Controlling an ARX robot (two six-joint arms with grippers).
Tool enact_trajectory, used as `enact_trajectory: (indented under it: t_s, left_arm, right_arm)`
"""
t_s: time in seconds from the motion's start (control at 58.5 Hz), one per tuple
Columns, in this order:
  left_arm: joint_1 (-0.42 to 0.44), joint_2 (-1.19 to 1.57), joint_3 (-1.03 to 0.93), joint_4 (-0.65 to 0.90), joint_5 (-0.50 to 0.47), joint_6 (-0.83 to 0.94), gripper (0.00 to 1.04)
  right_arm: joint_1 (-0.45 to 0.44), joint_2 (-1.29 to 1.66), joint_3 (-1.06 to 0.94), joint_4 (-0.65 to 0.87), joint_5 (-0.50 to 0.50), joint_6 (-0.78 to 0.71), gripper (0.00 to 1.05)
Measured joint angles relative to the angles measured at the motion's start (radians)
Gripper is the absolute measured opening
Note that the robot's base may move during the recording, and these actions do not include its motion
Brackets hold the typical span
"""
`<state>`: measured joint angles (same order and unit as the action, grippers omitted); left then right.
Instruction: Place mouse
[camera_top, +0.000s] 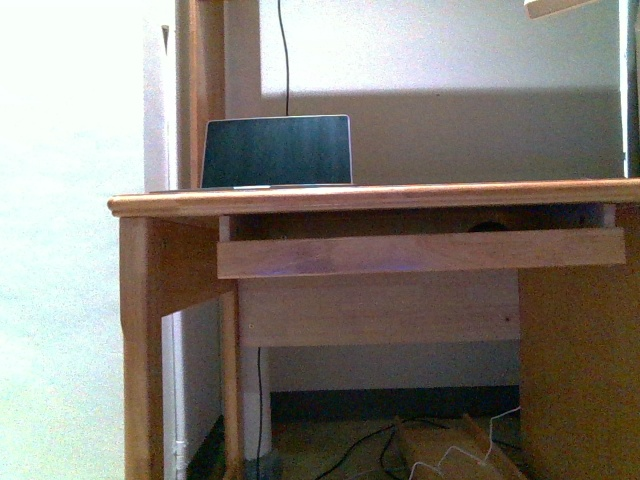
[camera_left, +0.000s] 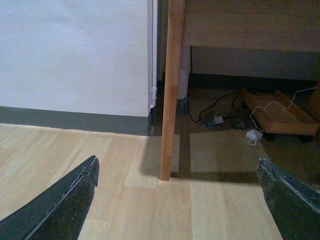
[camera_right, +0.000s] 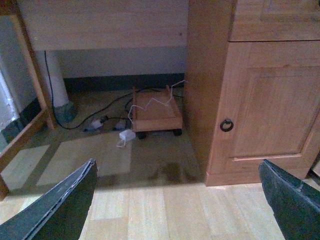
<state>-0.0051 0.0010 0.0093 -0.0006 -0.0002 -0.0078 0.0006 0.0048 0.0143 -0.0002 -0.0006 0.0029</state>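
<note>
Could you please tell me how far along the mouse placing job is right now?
Nothing looks done yet. The left tool and right tool both hang open and empty, low over the floor by the desk. A small dark shape on the shelf under the desk top may be the mouse, but it is too hidden to tell. Grasping and placing are left.

The counter (camera_top: 370, 196) was seen edge-on, so its top lay out of sight, and its right end ran off the picture. Only the laptop (camera_top: 277, 151) screen showed; its keyboard was hidden behind the counter's rim. A dark hump (camera_top: 488, 226) peeked over the sliding shelf (camera_top: 420, 252), with too little of it visible to name. The fingers (camera_left: 60, 205) of the left tool (camera_left: 176, 162) and the fingers (camera_right: 55, 205) of the right tool (camera_right: 176, 162) were cut off by the picture's edge.
</note>
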Motion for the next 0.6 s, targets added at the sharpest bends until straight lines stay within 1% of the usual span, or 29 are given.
enact_trajectory:
  t_s: [0.598]
  left_arm:
    - [0.000, 0.001, 0.000, 0.000, 0.000, 0.000, 0.97]
  right_arm:
    - [0.000, 0.000, 0.000, 0.000, -0.003, 0.000, 0.97]
